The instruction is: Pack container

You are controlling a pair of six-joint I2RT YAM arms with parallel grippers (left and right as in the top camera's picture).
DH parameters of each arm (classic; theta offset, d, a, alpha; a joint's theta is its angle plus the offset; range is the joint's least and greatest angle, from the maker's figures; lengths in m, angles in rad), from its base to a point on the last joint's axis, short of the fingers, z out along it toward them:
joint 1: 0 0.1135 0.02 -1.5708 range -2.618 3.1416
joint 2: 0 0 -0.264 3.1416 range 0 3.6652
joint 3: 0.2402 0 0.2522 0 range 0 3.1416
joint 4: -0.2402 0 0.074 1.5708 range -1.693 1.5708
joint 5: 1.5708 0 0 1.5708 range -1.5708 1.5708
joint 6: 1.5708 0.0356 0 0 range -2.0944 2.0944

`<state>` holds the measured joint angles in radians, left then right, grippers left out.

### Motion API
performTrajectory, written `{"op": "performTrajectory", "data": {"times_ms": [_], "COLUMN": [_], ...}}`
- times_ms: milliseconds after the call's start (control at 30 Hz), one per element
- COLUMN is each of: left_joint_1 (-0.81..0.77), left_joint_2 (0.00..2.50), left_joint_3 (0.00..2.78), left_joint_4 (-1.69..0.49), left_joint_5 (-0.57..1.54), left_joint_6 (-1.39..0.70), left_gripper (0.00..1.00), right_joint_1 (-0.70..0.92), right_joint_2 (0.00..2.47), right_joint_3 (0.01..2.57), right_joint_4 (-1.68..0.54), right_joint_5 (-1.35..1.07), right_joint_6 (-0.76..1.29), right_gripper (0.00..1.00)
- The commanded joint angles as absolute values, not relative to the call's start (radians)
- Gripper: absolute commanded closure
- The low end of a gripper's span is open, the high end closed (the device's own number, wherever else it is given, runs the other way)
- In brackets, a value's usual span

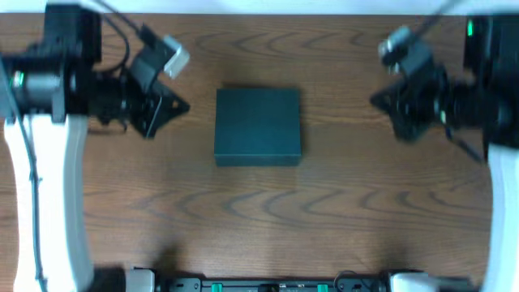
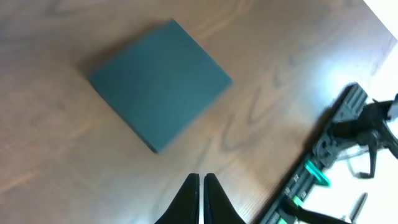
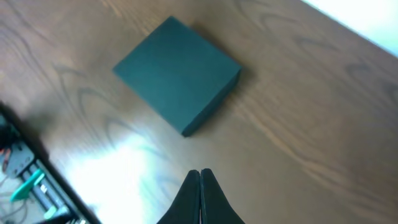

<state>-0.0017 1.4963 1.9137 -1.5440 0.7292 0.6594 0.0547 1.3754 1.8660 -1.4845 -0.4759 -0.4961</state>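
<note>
The container is a dark teal box lying flat on the middle of the wooden table, its lid shut. It also shows in the left wrist view and the right wrist view. My left gripper hangs to the left of the box, apart from it, its fingers shut and empty. My right gripper hangs to the right of the box, also apart, fingers shut and empty. No snack packets are in view.
A black rail with green clips runs along the table's front edge; it also shows in the left wrist view and the right wrist view. The white arm bases stand at both sides.
</note>
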Motion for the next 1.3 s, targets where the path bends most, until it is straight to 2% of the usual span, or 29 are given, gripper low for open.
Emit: {"op": "performTrajectory", "data": {"times_ms": [0,133,300,333,367,400,433,533,633,700,900,1100,1267], "left_joint_1": [0.000,0.000,0.000,0.000,0.000,0.000,0.000,0.000,0.000,0.000,-0.015,-0.017,-0.016], "left_joint_2": [1.359,1.152,0.940,0.913,0.889,0.869,0.857,0.852,0.852,0.852,0.852,0.854,0.760], "left_joint_3": [1.714,1.438,1.215,1.196,1.185,1.182,1.182,1.182,1.182,1.182,1.182,1.182,1.171], "left_joint_4": [-1.518,-1.462,-1.402,-1.394,-1.388,-1.385,-1.382,-1.392,-1.391,-1.391,-1.391,-1.391,-1.377], "left_joint_5": [0.762,0.789,0.808,0.805,0.799,0.797,0.797,0.786,0.666,0.591,0.379,0.355,0.352], "left_joint_6": [0.681,0.671,0.592,0.579,0.567,0.561,0.561,0.519,0.519,0.519,0.519,0.519,0.519], "left_gripper": [0.94,0.94,0.94,0.94,0.91,0.70,0.05,0.05,0.04,0.04,0.05,0.05,0.05], "right_joint_1": [0.080,0.107,0.106,0.106,0.106,0.106,0.106,0.106,0.106,0.106,0.106,0.106,0.106], "right_joint_2": [1.163,0.854,0.592,0.560,0.530,0.503,0.485,0.471,0.471,0.471,0.471,0.471,0.471], "right_joint_3": [1.644,1.376,1.200,1.182,1.165,1.150,1.136,1.084,1.028,1.016,1.013,1.013,1.013], "right_joint_4": [-1.439,-1.413,-1.417,-1.417,-1.418,-1.426,-1.436,-1.460,-1.343,-1.313,-1.328,-1.328,-1.328], "right_joint_5": [-0.497,-0.506,-0.506,-0.505,-0.505,-0.505,-0.506,-0.506,-0.508,-0.501,-0.501,-0.501,-0.501], "right_joint_6": [-0.487,-0.437,-0.280,-0.264,-0.245,-0.220,-0.197,-0.125,0.167,0.242,0.242,0.242,0.242], "right_gripper": [0.99,0.98,0.99,0.86,0.55,0.20,0.01,0.01,0.01,0.01,0.01,0.01,0.01]}}
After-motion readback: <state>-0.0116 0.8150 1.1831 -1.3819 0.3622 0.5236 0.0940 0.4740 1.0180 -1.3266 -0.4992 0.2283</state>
